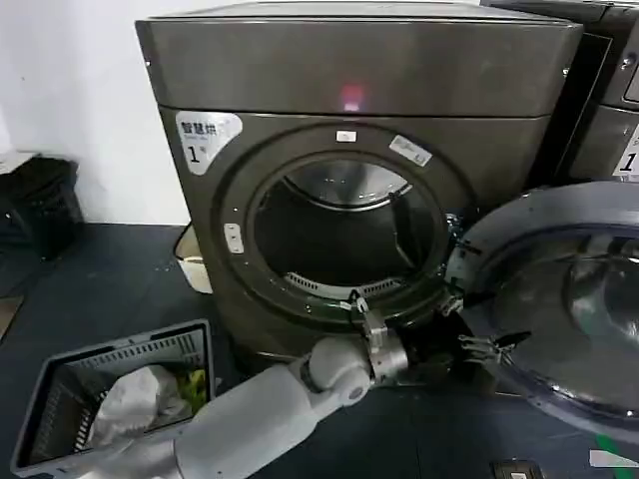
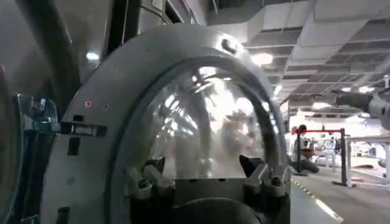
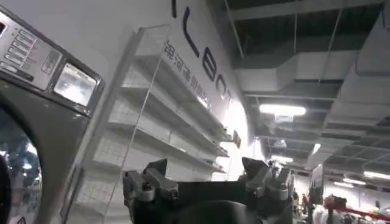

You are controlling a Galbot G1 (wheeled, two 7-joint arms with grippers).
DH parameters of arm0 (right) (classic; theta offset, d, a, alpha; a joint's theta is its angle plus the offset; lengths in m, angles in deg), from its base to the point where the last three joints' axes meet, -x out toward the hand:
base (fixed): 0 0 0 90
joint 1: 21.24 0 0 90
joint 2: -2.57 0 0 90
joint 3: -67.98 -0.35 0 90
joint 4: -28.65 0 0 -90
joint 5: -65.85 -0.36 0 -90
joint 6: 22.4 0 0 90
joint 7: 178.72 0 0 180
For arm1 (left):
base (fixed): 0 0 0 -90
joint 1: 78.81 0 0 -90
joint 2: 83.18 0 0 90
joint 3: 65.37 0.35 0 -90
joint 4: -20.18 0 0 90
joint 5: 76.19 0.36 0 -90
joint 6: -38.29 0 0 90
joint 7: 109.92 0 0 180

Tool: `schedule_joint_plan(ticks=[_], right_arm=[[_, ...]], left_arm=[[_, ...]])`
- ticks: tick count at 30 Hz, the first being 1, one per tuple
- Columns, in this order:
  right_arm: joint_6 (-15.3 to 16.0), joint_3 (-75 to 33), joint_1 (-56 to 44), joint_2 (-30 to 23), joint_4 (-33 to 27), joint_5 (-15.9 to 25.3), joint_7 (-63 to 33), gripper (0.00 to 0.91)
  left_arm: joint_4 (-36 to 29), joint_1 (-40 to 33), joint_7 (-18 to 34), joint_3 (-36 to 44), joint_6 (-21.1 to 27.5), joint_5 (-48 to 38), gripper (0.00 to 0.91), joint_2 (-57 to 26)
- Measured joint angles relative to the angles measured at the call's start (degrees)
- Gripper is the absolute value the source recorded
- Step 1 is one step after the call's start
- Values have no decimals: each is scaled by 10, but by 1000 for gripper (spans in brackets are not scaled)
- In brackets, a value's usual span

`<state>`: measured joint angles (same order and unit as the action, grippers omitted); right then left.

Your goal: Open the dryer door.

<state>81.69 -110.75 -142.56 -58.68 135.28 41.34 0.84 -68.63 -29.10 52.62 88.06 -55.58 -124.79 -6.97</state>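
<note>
The dryer (image 1: 349, 70) stands in front of me with its drum opening (image 1: 344, 225) uncovered. The dryer door (image 1: 559, 299) is swung out to the right and shows its grey inner side and glass. My left arm reaches across from the lower left, with the left gripper (image 1: 492, 345) at the door's inner rim near the hinge side. In the left wrist view the left gripper (image 2: 207, 165) is open with nothing between its fingers, facing the door's grey inner ring (image 2: 97, 122). My right gripper (image 3: 206, 165) is open and empty, pointing up beside another machine's control panel (image 3: 36, 61).
A grey laundry basket (image 1: 60, 379) with clothes sits on the dark floor at the lower left. A pale tub (image 1: 190, 261) lies by the dryer's left foot. A neighbouring machine (image 1: 609, 100) stands at the right. A black object (image 1: 40, 205) is at the far left.
</note>
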Motion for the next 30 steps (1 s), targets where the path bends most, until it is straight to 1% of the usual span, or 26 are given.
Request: schedule_joint_plan(ticks=[10, 15, 18, 20, 27, 30], right_arm=[[0, -4, -2, 2, -4, -1, 5, 907], [0, -5, 1, 11, -10, -1, 4, 907], [0, -3, 4, 12, -10, -1, 4, 907], [1, 2, 7, 12, -10, 0, 4, 907], [2, 3, 13, 19, -8, 0, 4, 907], [2, -2, 15, 25, -8, 1, 2, 907]], left_arm=[[-10, 3, -3, 3, -4, 0, 907, -14], [-16, 9, -4, -8, -67, 21, 907, -44], [-30, 17, -2, -18, -117, 21, 907, -71], [-39, 23, 4, -24, -139, 25, 907, -90], [-90, 50, 56, -44, -152, 41, 907, -170], [-118, 66, 65, -57, -150, 41, 907, -213]])
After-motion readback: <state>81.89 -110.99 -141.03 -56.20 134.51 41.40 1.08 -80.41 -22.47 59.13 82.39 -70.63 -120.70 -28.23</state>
